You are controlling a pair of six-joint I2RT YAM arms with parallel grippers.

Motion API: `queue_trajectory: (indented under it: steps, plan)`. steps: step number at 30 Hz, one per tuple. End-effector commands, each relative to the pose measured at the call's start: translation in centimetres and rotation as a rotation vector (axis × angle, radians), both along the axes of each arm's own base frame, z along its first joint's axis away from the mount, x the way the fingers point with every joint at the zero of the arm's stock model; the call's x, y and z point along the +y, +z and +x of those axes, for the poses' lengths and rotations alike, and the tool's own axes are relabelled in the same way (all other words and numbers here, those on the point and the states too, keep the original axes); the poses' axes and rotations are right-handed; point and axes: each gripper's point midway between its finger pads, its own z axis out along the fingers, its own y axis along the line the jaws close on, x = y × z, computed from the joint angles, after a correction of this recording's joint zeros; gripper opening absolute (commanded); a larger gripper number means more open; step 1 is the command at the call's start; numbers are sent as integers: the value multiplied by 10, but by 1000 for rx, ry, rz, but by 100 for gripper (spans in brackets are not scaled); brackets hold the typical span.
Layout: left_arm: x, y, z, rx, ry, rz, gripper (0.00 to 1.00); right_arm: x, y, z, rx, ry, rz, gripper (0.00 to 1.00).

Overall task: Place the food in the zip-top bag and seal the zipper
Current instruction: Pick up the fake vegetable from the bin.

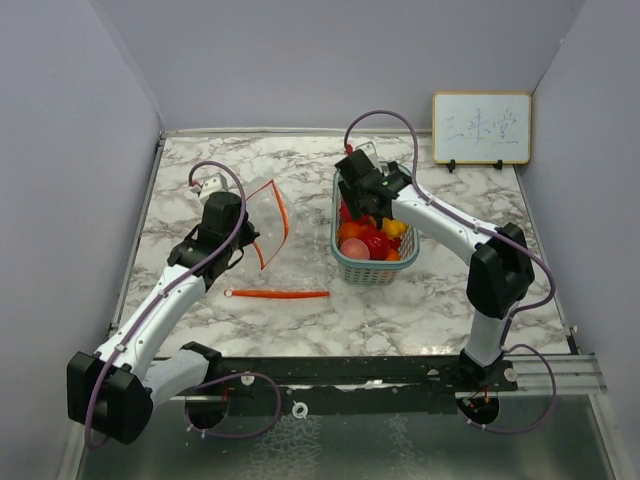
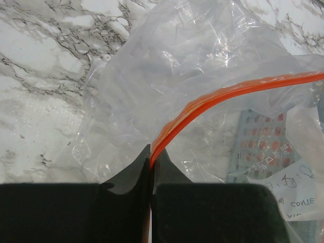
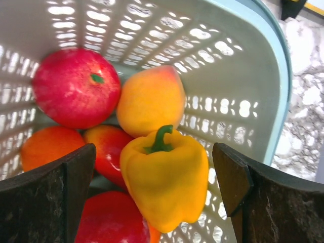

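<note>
Two grippers are busy near the teal basket [image 3: 243, 61]. The left gripper [image 2: 151, 162] is clenched on the zipper [image 2: 228, 93], holding the clear zip-top bag [image 2: 167, 76] raised just to the left of the basket. The right gripper [image 3: 154, 172] hangs inside the basket, jaws spread wide on either side of a yellow pepper [image 3: 167, 192]; the food [image 1: 372, 243] lies heaped in the basket

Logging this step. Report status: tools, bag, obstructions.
Left tool shut on zipper, bag looks empty. Right tool open over yellow pepper in basket. No obstruction seen.
</note>
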Motion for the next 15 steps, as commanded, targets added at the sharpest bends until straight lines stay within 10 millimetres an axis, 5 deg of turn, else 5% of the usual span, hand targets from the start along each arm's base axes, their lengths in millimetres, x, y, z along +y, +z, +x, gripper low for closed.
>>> queue_trajectory:
  steps: [1, 11, 15]
  plan:
    - [-9, -2, 2, -6, -22, -41, 0, -27, 1, -4, -15, -83, -81, 100]
    - [-7, 0, 2, -5, -22, -25, 0, -35, -48, -14, 76, -90, -31, 96]
    - [-7, 2, 2, -6, -20, -28, 0, -27, -35, -12, 53, -71, 25, 68]
